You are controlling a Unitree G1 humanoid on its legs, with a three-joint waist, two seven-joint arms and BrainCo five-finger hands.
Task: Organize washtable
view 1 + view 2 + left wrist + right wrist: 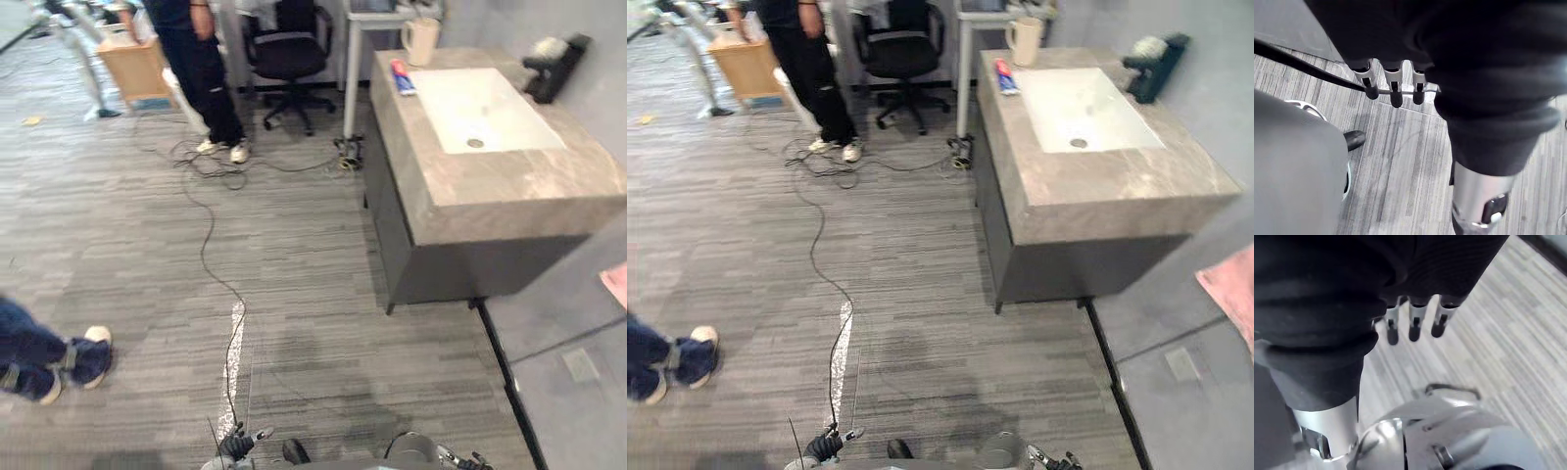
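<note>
Beside the sink (500, 103), tube (403, 76) lengthwise along its rim; left robot hand (1394, 84), right robot hand (1414, 325) slack, empty

Grey washtable (509, 186), white sink (485, 108) inset; cream cup (421, 41) upright far corner; tube (402, 76) flat nearby.

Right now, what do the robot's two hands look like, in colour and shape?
The left hand has slim silver fingers with dark rounded tips, under a black ribbed cover over its back and wrist. The right hand is the same, with a thicker silver thumb set apart.
</note>
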